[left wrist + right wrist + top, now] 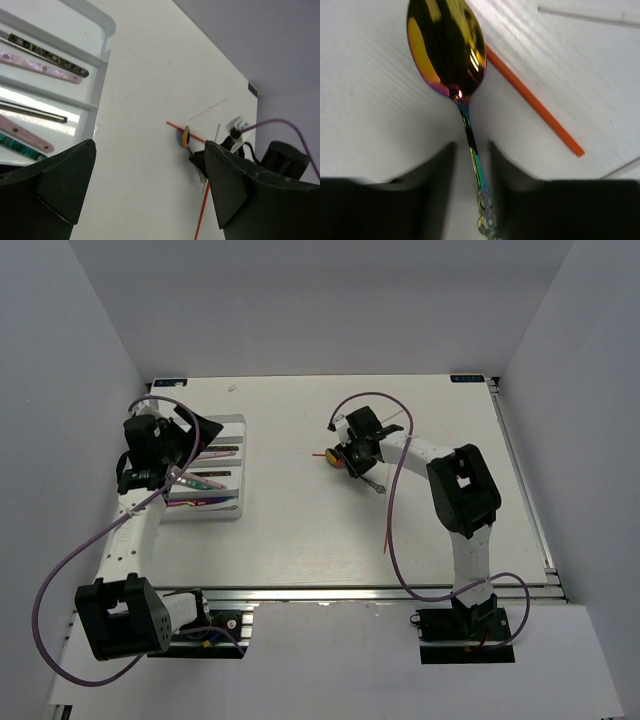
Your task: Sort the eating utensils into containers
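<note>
Right wrist view: I have the right pincer (471, 150) straddling the neck of the gold-bowled spoon (445, 45). Its fingers are apart, with a sliver of white worktop (370, 125) showing on either side of the handle, so as far as I can judge nothing is clamped. The bowl points to 12 o'clock and the handle runs to 6 o'clock between the fingers. A red stick (535, 102) slants from the bowl's edge toward 4 o'clock, and a clear stick (590, 16) lies at 1 o'clock, apart from the spoon.

From the top external camera, the spoon sits near mid-worktop, with the white cutlery tray (240, 440) well apart at its 9 o'clock. The left pincer (150, 147) hangs by that tray, fingers wide apart and empty. Pink-handled pieces (42, 67) lie in its compartments.

To pick well, I judge I should close squarely on the thin handle and avoid dragging the red stick. I would lift straight and watch that the bowl-heavy spoon does not pivot.
</note>
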